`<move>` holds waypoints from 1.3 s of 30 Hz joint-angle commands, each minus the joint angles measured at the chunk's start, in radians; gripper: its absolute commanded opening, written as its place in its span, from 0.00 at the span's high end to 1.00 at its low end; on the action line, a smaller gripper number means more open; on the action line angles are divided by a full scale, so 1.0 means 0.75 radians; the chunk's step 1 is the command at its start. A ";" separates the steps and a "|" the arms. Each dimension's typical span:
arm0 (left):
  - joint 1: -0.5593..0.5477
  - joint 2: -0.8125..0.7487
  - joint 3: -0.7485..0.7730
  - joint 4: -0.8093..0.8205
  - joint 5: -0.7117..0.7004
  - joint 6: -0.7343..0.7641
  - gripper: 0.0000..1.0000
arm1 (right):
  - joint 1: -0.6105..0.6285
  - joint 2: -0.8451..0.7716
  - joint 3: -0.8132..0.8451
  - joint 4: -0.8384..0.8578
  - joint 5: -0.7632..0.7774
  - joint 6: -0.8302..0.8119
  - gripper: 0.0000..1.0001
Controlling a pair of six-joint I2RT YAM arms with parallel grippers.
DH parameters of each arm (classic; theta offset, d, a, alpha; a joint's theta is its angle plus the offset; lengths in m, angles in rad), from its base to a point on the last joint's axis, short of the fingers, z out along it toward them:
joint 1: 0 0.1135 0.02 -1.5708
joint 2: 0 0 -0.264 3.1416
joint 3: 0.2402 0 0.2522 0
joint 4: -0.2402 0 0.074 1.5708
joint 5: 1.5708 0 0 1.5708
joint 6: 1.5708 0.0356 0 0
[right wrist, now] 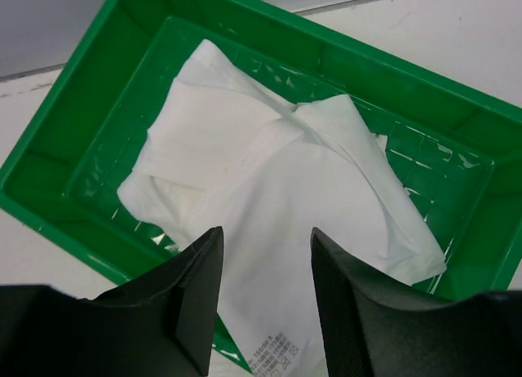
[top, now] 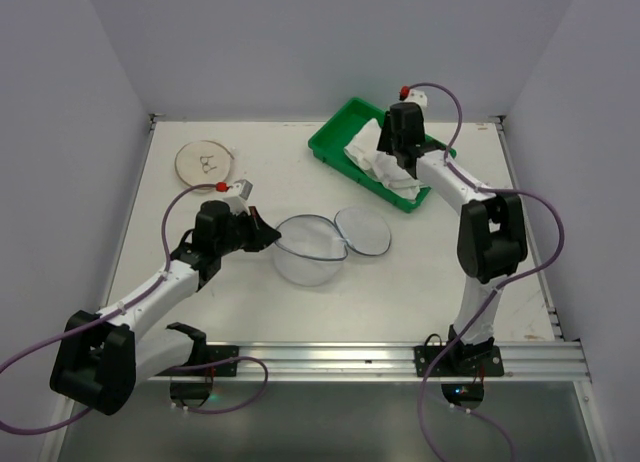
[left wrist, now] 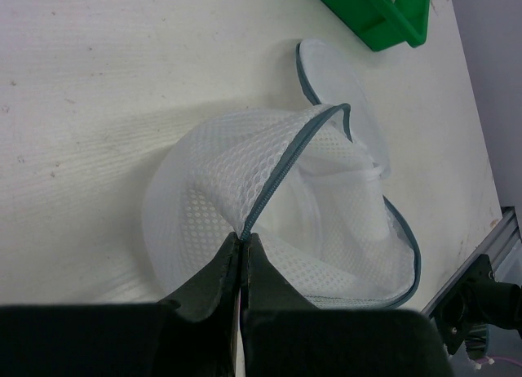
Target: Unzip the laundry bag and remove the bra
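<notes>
The laundry bag [top: 312, 248] lies open mid-table, its two mesh halves spread apart, nothing visible inside. My left gripper [top: 270, 235] is shut on the dark zipper rim of the near half, lifting the mesh; the pinch shows in the left wrist view [left wrist: 243, 237], with the bag [left wrist: 269, 189] beyond it. The bra [top: 383, 160], white folded fabric with a printed care label, lies in the green tray [top: 335, 139]. My right gripper [top: 400, 152] hovers open just above it; in the right wrist view [right wrist: 265, 234] the fingers straddle the bra [right wrist: 261, 173], not touching it.
A flat beige disc [top: 206, 162] lies at the back left. The green tray [right wrist: 65, 124] sits at the back right near the wall. An aluminium rail [top: 380, 357] runs along the table's near edge.
</notes>
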 commanded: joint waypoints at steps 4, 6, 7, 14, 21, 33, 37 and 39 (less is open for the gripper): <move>-0.004 -0.012 -0.005 0.043 0.015 0.016 1.00 | -0.001 -0.077 0.034 -0.145 -0.238 -0.173 0.51; -0.004 -0.019 -0.005 0.043 0.015 0.018 1.00 | -0.001 -0.085 -0.009 -0.141 -0.330 -0.216 0.51; -0.004 -0.019 -0.005 0.043 0.013 0.016 1.00 | -0.001 -0.083 -0.019 -0.135 -0.351 -0.248 0.52; -0.004 -0.010 -0.003 0.043 0.015 0.018 1.00 | 0.003 0.003 0.065 -0.291 -0.441 -0.376 0.52; -0.004 -0.012 -0.001 0.045 0.024 0.016 1.00 | 0.014 0.064 0.091 -0.354 -0.280 -0.400 0.55; -0.004 -0.021 -0.005 0.043 0.026 0.016 1.00 | 0.034 0.166 0.136 -0.287 0.031 -0.331 0.76; -0.004 -0.019 -0.005 0.043 0.026 0.018 1.00 | 0.026 0.201 0.169 -0.283 0.082 -0.324 0.76; -0.004 -0.016 -0.005 0.043 0.022 0.018 1.00 | 0.026 0.203 0.183 -0.283 0.105 -0.326 0.76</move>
